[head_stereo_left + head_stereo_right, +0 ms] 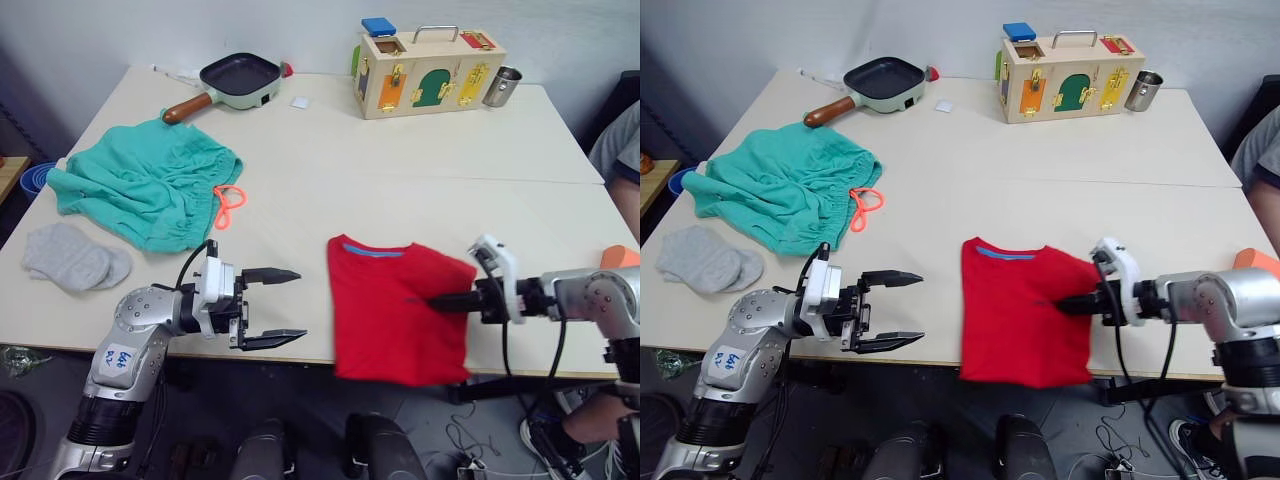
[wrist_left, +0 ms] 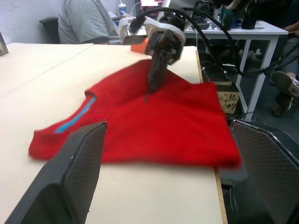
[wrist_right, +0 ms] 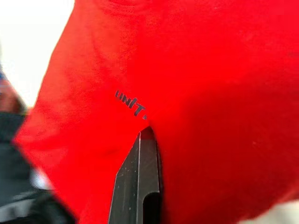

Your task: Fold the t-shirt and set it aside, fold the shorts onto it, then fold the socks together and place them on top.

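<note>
The t-shirt lies lower centre of the head views, folded to a rough rectangle, blue collar band toward the far side, its near edge hanging just over the table front. The right pincer comes in from the right w/ its black fingers pressed together, a fold of red cloth caught between them beside the small dark print; the cloth's right side is lifted into a ridge there. Left pincer hovers at the table's near edge, just left of the shirt, fingers spread wide, nothing in them.

The shorts are spread crinkled at upper left, orange drawstring looping out on their right side. The socks sit close below them at the left edge, one overlapping the other.

Table is pale and smooth, two tops butted w/ a seam across the middle. At the far side: a green pan w/ wooden handle, a wooden latch box, a metal cup. An orange thing is cut off at the right edge; can't tell what it is. A person in a grey shirt sits at the table's right end, seen from the back, mostly cropped.
</note>
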Available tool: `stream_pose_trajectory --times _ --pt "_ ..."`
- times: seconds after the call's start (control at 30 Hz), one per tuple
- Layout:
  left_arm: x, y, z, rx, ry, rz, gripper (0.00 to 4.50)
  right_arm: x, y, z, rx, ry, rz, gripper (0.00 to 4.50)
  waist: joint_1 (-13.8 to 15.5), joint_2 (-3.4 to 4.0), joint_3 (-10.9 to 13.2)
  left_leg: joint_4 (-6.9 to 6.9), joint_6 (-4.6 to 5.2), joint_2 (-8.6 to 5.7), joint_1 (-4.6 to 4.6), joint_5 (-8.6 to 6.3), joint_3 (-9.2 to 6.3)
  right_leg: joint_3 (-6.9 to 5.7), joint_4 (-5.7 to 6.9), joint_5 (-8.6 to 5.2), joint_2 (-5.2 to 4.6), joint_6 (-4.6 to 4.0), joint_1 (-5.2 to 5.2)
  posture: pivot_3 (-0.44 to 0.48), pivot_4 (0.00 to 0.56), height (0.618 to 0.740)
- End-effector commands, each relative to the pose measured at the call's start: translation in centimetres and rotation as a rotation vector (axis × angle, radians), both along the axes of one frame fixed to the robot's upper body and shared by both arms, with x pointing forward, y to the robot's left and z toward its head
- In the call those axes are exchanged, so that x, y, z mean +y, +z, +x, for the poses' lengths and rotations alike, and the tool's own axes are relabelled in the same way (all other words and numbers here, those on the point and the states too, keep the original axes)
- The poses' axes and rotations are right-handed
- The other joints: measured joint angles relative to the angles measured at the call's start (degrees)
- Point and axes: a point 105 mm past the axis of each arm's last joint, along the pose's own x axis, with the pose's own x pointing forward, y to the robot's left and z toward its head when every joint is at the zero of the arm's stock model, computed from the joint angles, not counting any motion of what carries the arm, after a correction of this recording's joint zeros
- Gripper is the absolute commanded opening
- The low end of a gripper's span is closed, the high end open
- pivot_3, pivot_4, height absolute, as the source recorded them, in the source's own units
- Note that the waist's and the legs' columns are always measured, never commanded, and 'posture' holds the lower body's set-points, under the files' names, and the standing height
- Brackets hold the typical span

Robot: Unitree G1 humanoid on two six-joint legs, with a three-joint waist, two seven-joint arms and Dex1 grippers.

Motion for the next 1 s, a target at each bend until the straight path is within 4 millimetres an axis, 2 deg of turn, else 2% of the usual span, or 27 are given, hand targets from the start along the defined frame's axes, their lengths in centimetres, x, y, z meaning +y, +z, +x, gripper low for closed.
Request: stream_pose_trajectory --times 0.03,0.2,0.47,0.67,0.9,1.0 --pt "-0.1 0.4 0.0 -0.02 0.002 -0.015 4.5 -3.3 0.6 1.7 -0.086 -0.03 -0.108 0.03 0.0 0.0 0.0 -0.01 0.0 0.0 0.0 0.0 0.01 0.0 -0.01 0.0 0.01 0.0 0.0 0.0 0.15 0.74" --pt "-0.1 0.4 0.2 -0.019 0.001 -0.011 4.5 -7.9 0.4 4.5 -0.164 -0.111 -0.291 0.03 -0.1 0.02 0.0 0.03 -0.01 0.0 0.02 0.06 0.11 0.02 0.0 0.0 0.05 0.01 0.0 0.0 0.15 0.74" --pt "0.2 0.6 0.5 -0.031 0.012 0.001 4.5 -12.9 1.1 6.0 -0.269 -0.098 -0.668 0.03 0.0 0.02 0.0 0.09 -0.04 -0.01 0.01 0.11 0.12 0.03 0.0 0.02 0.05 0.03 0.02 0.0 0.15 0.74" --pt "0.8 0.7 0.5 -0.036 0.023 0.014 4.5 -14.1 2.3 6.0 -0.279 -0.098 -0.74 0.03 -0.2 0.07 0.0 0.06 -0.1 0.02 0.0 0.15 0.11 0.04 -0.01 0.02 0.06 0.03 0.01 0.0 0.15 0.74" --pt "1.2 0.9 0.7 -0.048 0.04 0.016 4.5 -14.8 3.8 7.1 -0.378 -0.206 -0.778 0.03 -0.2 0.31 0.2 0.05 -0.13 0.02 0.01 0.18 0.12 0.06 0.01 0.02 0.07 0.03 0.0 0.0 0.15 0.74" --pt "1.3 1.2 0.6 -0.049 0.038 0.01 4.5 -14.7 4.2 7.1 -0.384 -0.237 -0.723 0.77 -0.2 0.37 0.2 0.05 -0.13 0.03 0.01 0.18 0.12 0.06 0.02 0.02 0.07 0.03 0.0 0.0 0.15 0.74"
